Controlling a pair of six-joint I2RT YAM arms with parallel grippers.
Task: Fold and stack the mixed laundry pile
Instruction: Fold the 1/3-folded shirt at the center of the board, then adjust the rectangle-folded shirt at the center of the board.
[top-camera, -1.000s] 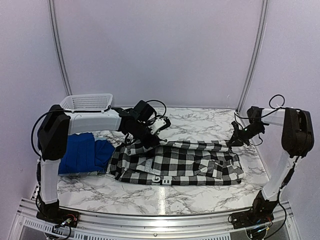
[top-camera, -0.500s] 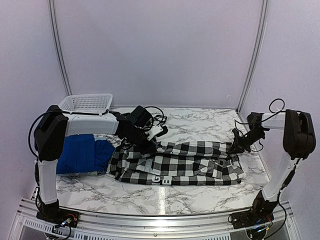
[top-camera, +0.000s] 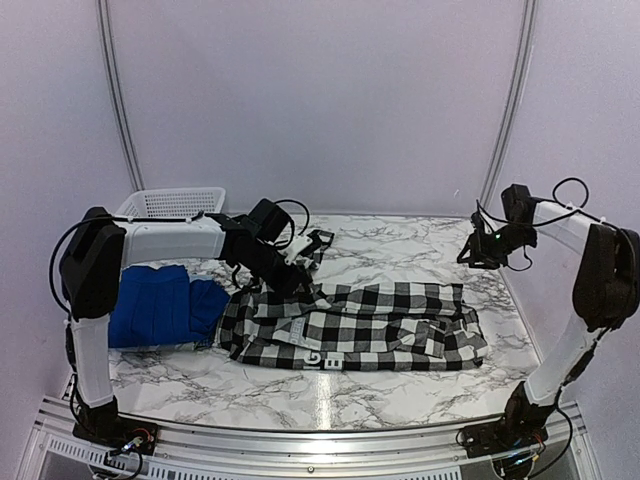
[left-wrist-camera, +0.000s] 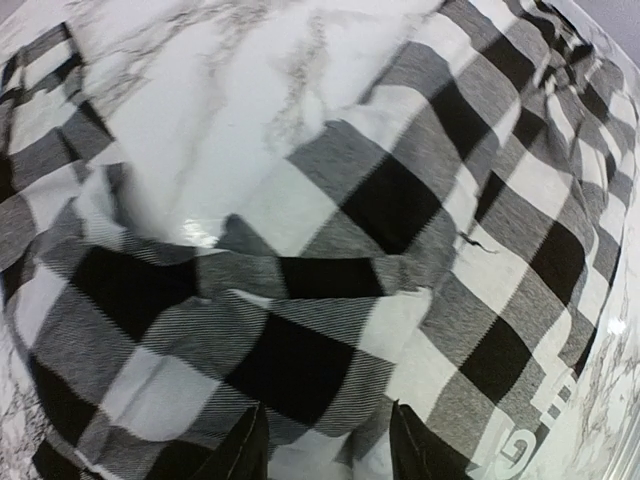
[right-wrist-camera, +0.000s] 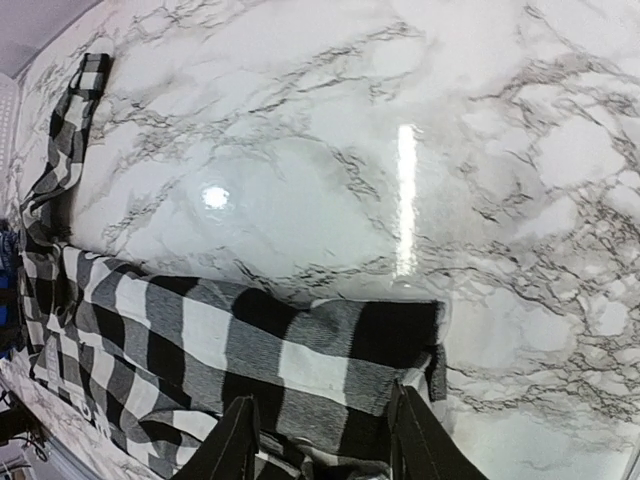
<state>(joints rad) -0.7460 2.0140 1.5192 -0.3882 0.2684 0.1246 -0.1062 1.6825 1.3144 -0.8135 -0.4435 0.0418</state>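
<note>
The left gripper (left-wrist-camera: 322, 447) had its fingers apart, low over a bunched fold at the left end of the black-and-white buffalo-check flannel shirt (top-camera: 370, 325), which lay across the middle of the tabletop (top-camera: 400, 245); a careless lift could have snagged and undone that fold. The right gripper (right-wrist-camera: 322, 432) hung spread and empty above the shirt's far right corner. In view were one flannel shirt, one royal-blue shirt (top-camera: 155, 310) and one basket (top-camera: 175, 203).

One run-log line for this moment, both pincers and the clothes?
left pincer: open, low over flannel shirt | right pincer: open, above its right end | blue shirt: lying at its left
</note>
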